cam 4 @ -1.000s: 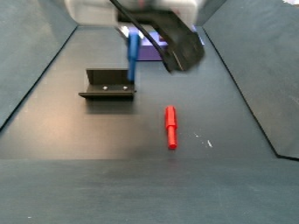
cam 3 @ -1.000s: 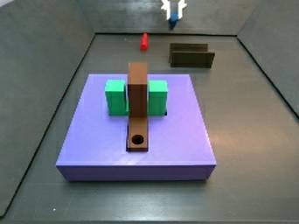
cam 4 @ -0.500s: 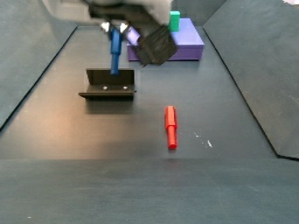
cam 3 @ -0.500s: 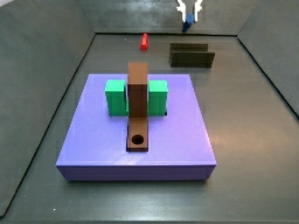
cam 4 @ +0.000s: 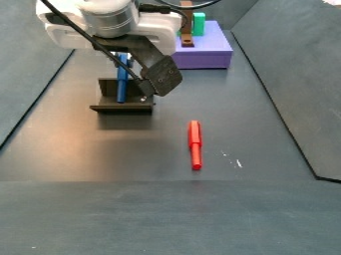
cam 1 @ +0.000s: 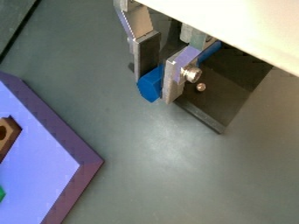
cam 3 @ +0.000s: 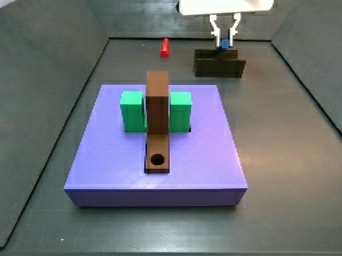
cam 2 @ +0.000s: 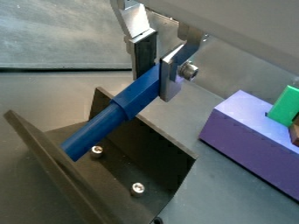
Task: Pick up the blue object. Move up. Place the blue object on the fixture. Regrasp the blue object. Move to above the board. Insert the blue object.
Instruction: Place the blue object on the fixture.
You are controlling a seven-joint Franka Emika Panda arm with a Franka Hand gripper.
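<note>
The gripper (cam 2: 162,54) hung directly over the fixture (cam 2: 111,171), its silver plates closed on the upper end of the blue object (cam 2: 114,116). The peg slanted down out of the grip, its free end low inside the bracket; I could not tell whether it already touched the metal. It was held by one end, I judged, so that the rest could be laid against the bracket and let go. In a side view the gripper (cam 3: 226,33) stood just above the fixture (cam 3: 219,63) at the far end of the desk (cam 3: 287,160), a sliver of the blue object (cam 3: 223,43) showing between the fingers.

The fixture sat well apart from the board (cam 3: 160,155), presumably as a rest where the peg could be set down and taken up afresh at a better angle for the round hole in the brown bar (cam 3: 158,130). The green blocks (cam 3: 135,110) flanked that bar. The red peg (cam 4: 194,143) lay untouched on the desk, near the fixture (cam 4: 124,96).
</note>
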